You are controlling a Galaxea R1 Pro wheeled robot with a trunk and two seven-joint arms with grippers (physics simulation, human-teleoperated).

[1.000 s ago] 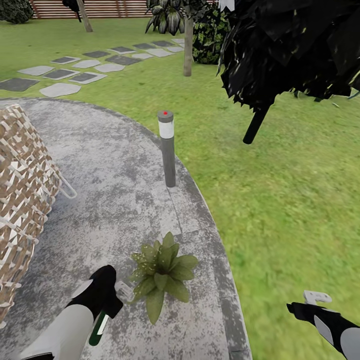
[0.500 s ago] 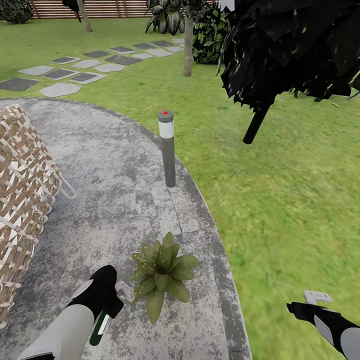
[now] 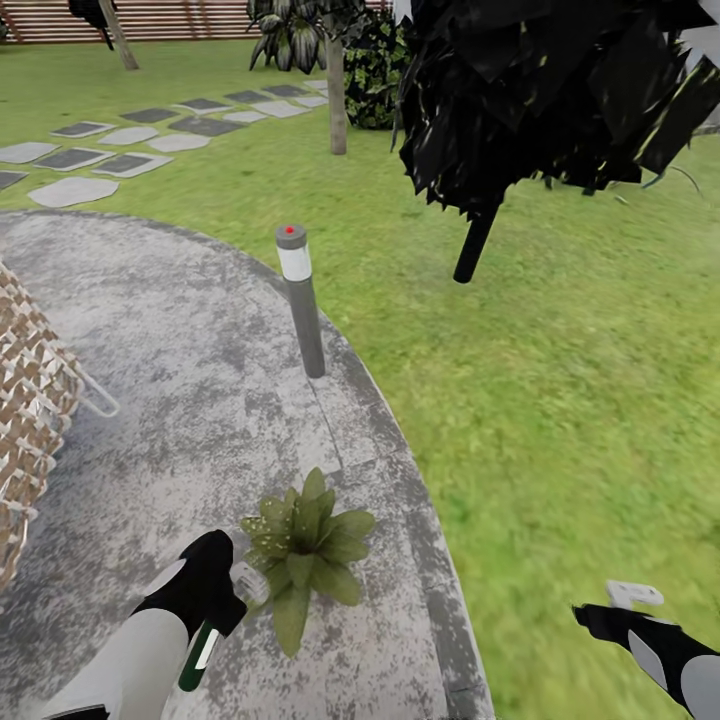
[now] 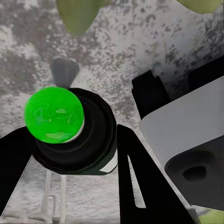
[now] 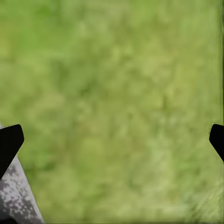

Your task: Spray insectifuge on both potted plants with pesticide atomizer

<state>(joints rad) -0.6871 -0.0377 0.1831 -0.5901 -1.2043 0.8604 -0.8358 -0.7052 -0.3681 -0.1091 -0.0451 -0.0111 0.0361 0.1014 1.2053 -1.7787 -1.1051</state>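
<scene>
In the head view my left gripper (image 3: pixel 215 610) is shut on the pesticide atomizer (image 3: pixel 197 655), a dark green bottle with a white label. Its pale spray head (image 3: pixel 250 582) is just short of the left leaves of a potted plant (image 3: pixel 305 550), a low green rosette on the paved patio (image 3: pixel 180 330) of the garden. The left wrist view looks along the bottle (image 4: pixel 77 140), black fingers (image 4: pixel 140 186) on either side and leaves (image 4: pixel 77 16) just beyond. My right gripper (image 3: pixel 630 598) hangs open over the lawn (image 3: pixel 560 400); its wrist view shows grass between spread fingertips (image 5: pixel 10 140).
A grey bollard light (image 3: pixel 300 300) stands at the patio's edge beyond the plant. A woven wicker seat (image 3: pixel 30 420) is at the left. A dark-leaved tree (image 3: pixel 540 90) overhangs the lawn to the right. Stepping stones (image 3: pixel 120 150) lead toward a slatted fence (image 3: pixel 180 20).
The whole picture has slid left, so the camera has turned right. The spray head now sits closer to the plant's leaves. Both arms keep their place in the picture.
</scene>
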